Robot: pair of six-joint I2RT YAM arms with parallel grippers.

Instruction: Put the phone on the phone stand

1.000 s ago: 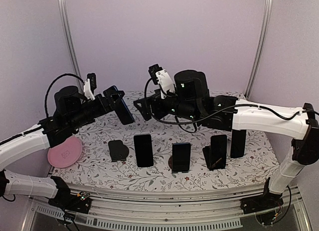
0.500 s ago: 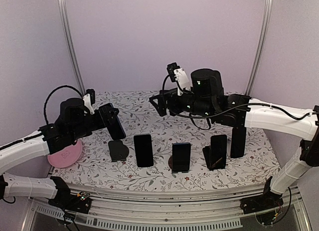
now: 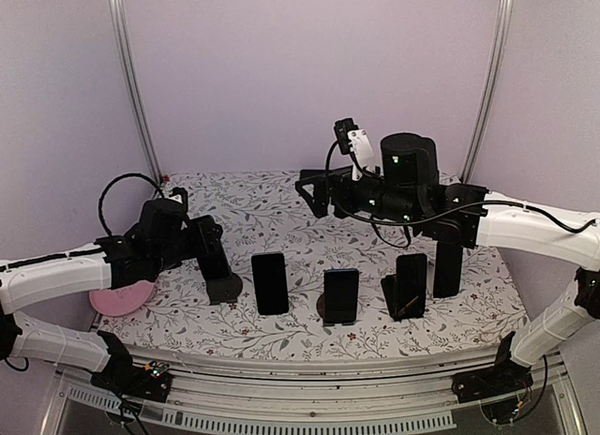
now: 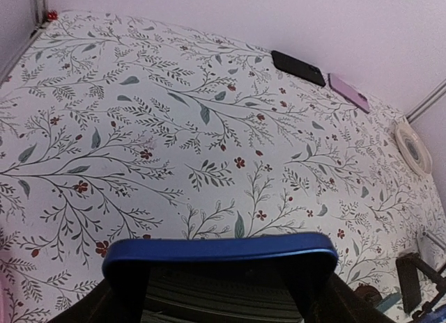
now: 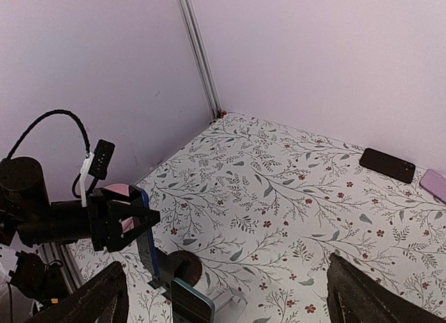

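Observation:
The phone (image 3: 217,259), dark with a blue rim, is held nearly upright with its lower end near the black round phone stand (image 3: 229,287) at the left of the row. My left gripper (image 3: 204,247) is shut on its sides. In the left wrist view the phone's blue top edge (image 4: 219,250) spans the gap of that gripper (image 4: 219,289). From the right wrist I see the phone (image 5: 146,234) edge-on over the stand (image 5: 184,266). My right gripper (image 3: 314,193) hangs open and empty high over the middle of the table, its fingertips (image 5: 97,302) wide apart.
Several other phones stand on stands in a row: (image 3: 270,283), (image 3: 341,296), (image 3: 411,283), (image 3: 447,269). A pink disc (image 3: 120,296) lies at the left under my left arm. A black phone (image 5: 387,165) and a pink phone (image 5: 435,182) lie flat by the back wall.
My left arm has come down and forward, bringing the phone from mid-air down towards the leftmost stand. My right arm has drawn back to the right.

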